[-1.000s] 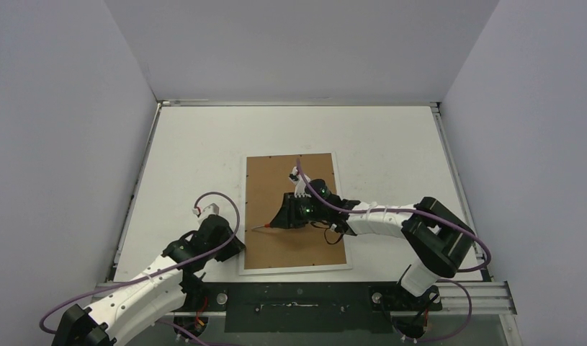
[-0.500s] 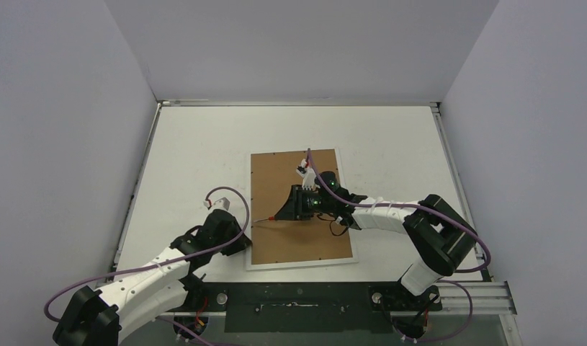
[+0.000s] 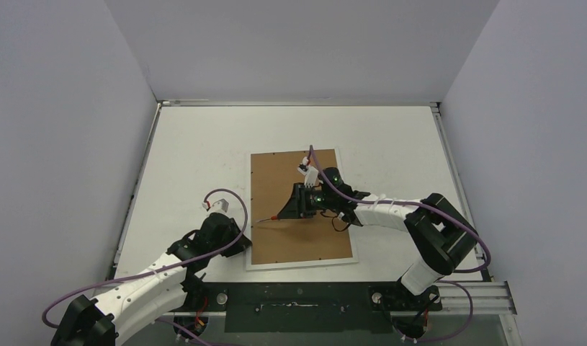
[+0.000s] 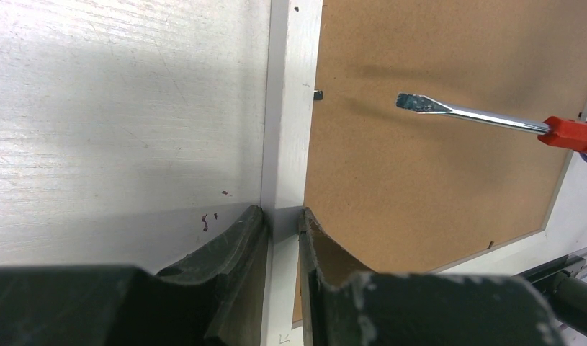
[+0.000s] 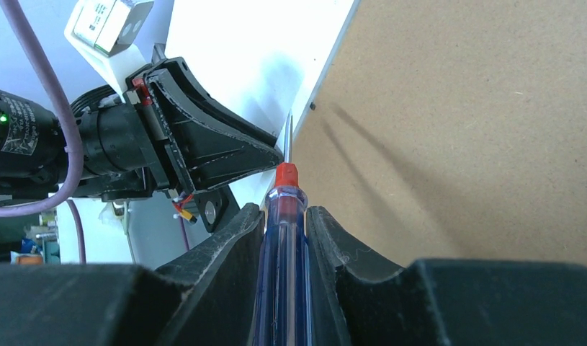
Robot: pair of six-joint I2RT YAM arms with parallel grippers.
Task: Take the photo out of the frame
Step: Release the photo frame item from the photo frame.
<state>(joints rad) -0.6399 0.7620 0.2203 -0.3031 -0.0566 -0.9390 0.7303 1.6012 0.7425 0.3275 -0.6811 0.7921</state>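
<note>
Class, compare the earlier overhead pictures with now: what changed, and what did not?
The frame slid right and slightly away, with the left tool closing on its left border strip. The right tool still grips the screwdriver over the brown back.

The frame [image 3: 305,245] lies brown back up on the table [image 3: 391,137]. Above it the right gripper [image 3: 285,212] holds a screwdriver [image 3: 266,219] pointing at the frame's left edge, where the left gripper [image 3: 241,242] sits.
</note>
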